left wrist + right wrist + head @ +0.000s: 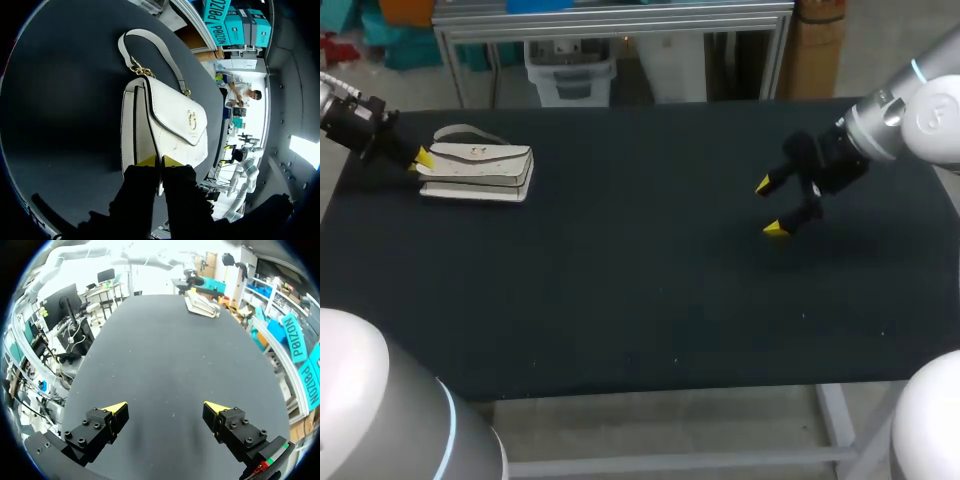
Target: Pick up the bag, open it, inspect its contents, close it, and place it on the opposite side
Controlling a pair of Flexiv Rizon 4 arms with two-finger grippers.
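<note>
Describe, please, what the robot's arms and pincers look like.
The left arm and right arm are rounded white-and-grey shells with thin light-blue rings. The left pincer and right pincer are black and blocky, with bright yellow wedge tips.

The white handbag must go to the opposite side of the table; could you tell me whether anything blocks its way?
Nothing visible lies on the table between the white handbag and the right side; only the right gripper hangs open above that half.

Bag [477, 172] on table [640, 300], far-left corner.
</note>
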